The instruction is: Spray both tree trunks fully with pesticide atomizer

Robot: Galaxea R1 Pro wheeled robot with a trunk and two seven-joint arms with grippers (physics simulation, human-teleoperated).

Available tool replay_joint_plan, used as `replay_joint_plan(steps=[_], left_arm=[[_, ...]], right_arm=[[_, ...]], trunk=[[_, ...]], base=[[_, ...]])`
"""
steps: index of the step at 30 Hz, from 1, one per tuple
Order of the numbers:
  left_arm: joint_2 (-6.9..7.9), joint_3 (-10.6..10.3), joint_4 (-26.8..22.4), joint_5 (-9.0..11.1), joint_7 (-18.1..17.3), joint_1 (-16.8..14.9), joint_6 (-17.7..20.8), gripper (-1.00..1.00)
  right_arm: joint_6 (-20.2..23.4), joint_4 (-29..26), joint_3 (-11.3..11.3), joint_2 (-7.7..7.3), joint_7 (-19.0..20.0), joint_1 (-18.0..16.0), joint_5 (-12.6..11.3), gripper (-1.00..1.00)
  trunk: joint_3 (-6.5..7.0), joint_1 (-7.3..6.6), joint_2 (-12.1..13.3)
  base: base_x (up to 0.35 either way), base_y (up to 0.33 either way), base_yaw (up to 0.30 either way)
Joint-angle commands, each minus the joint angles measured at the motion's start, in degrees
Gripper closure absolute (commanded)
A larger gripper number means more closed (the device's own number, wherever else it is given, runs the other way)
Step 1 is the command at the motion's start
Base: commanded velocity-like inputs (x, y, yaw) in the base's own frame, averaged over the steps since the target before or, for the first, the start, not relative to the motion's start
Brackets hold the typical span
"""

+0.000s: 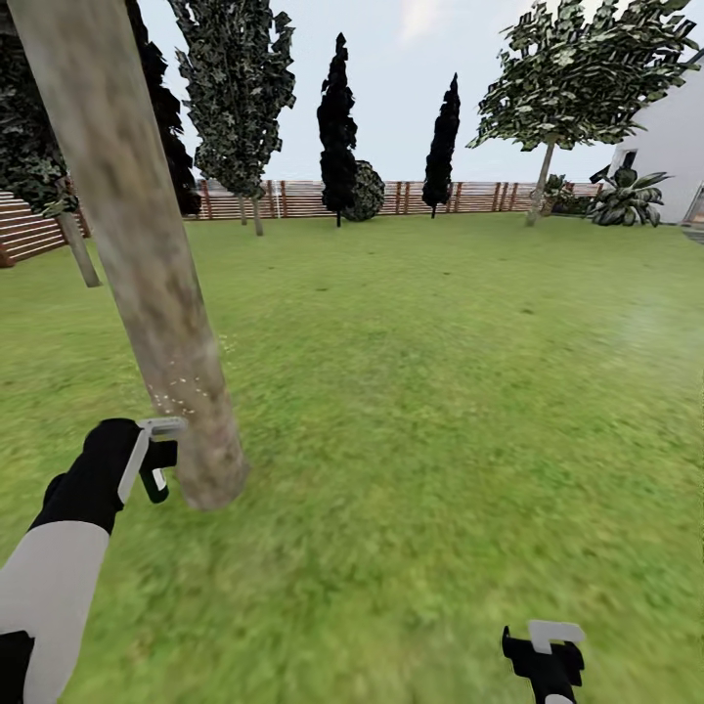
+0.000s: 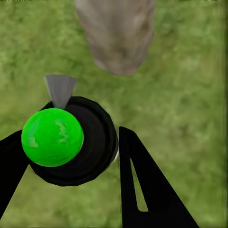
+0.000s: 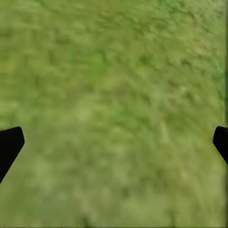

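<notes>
My left gripper (image 1: 156, 462) is shut on the pesticide atomizer (image 2: 95, 142), a small black bottle whose round top (image 2: 52, 137) glows bright green, with a grey nozzle (image 2: 60, 88) pointing at the trunk. The gripper hangs just left of the base of a thick, leaning grey-beige tree trunk (image 1: 147, 254), also seen in the left wrist view (image 2: 118, 33). Fine whitish pesticide specks (image 1: 184, 391) dot the trunk's lower part. A second grey-beige trunk (image 1: 78, 249) stands further back on the left. My right gripper (image 1: 546, 653) is open and empty over the grass (image 3: 114, 114).
Green lawn (image 1: 440, 391) stretches ahead to a brown slat fence (image 1: 293, 198). Black narrow cypresses (image 1: 337, 127) and a thin-trunked tree (image 1: 540, 181) stand far back. A white building wall (image 1: 675, 137) and a leafy plant (image 1: 626, 200) sit at the far right.
</notes>
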Motion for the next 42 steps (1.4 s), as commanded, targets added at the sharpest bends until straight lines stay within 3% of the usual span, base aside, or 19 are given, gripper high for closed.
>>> replay_joint_plan(steps=[1,14,32,42], left_arm=[[0.01,0.05,-0.06,-0.05,0.07,-0.04,0.25,1.00],[-0.03,-0.02,-0.06,-0.14,0.07,-0.05,0.20,1.00],[0.02,0.25,0.03,-0.14,0.07,0.20,0.11,1.00],[0.01,0.28,0.03,-0.14,0.07,0.22,0.11,1.00]], right_arm=[[-0.24,0.12,-0.40,0.00,-0.18,-0.06,0.61,-1.00],[-0.24,0.12,-0.40,0.08,-0.18,-0.06,0.57,-1.00],[-0.24,0.12,-0.39,0.09,-0.18,-0.06,0.57,-1.00],[-0.24,0.12,-0.40,0.00,-0.09,-0.06,0.66,-1.00]], trunk=[[-0.05,0.00,-0.02],[-0.05,0.00,-0.02],[-0.05,0.00,-0.02],[-0.05,0.00,-0.02]], base=[[0.090,-0.264,0.000],[0.090,-0.265,0.005],[0.078,-0.267,0.260],[0.002,-0.271,0.027]])
